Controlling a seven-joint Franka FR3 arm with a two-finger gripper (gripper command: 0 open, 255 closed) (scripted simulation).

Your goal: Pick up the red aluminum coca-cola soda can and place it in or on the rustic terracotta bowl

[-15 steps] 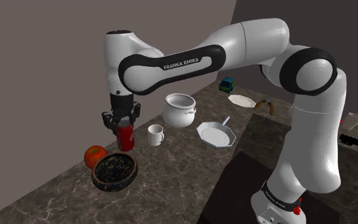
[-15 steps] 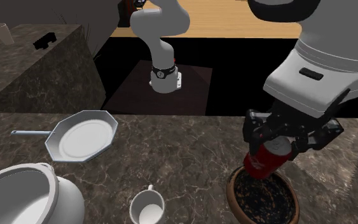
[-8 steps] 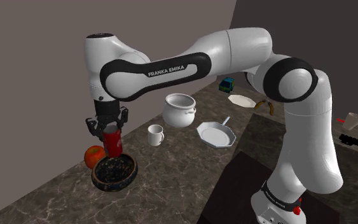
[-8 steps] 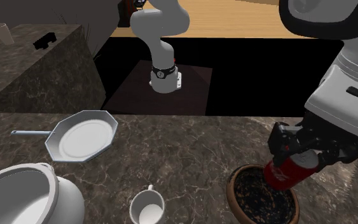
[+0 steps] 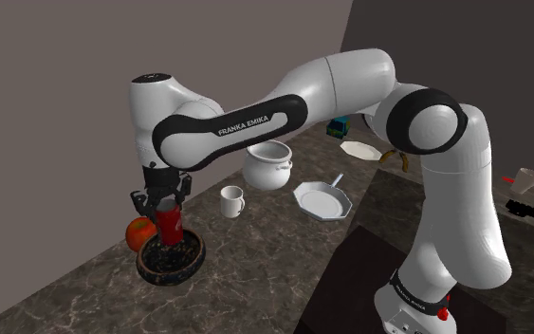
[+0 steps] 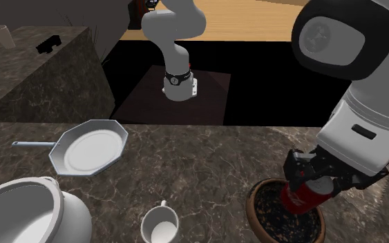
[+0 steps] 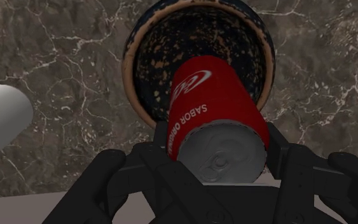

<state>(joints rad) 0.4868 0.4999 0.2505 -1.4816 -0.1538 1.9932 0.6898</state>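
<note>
My black gripper (image 5: 166, 207) is shut on the red soda can (image 5: 170, 226) and holds it upright over the dark speckled bowl with a terracotta rim (image 5: 193, 259). The can's lower end reaches down into the bowl's hollow. In the second exterior view the gripper (image 6: 318, 181) clasps the can (image 6: 303, 198) just above the bowl (image 6: 263, 209). From the wrist, the can (image 7: 210, 108) sits between the fingers, its silver top towards the camera, with the bowl (image 7: 144, 49) right beneath it.
A red apple (image 5: 139, 231) lies beside the bowl towards the wall. On the marble counter stand a white mug (image 5: 231, 201), a white open pot (image 5: 268, 163) and a white octagonal pan (image 5: 322, 199). A small plate (image 5: 359, 150) lies farther back.
The arm has carried the can towards the shoulder view's left and lowered it, from above the bowl to partly inside it. The grip has stayed shut.
</note>
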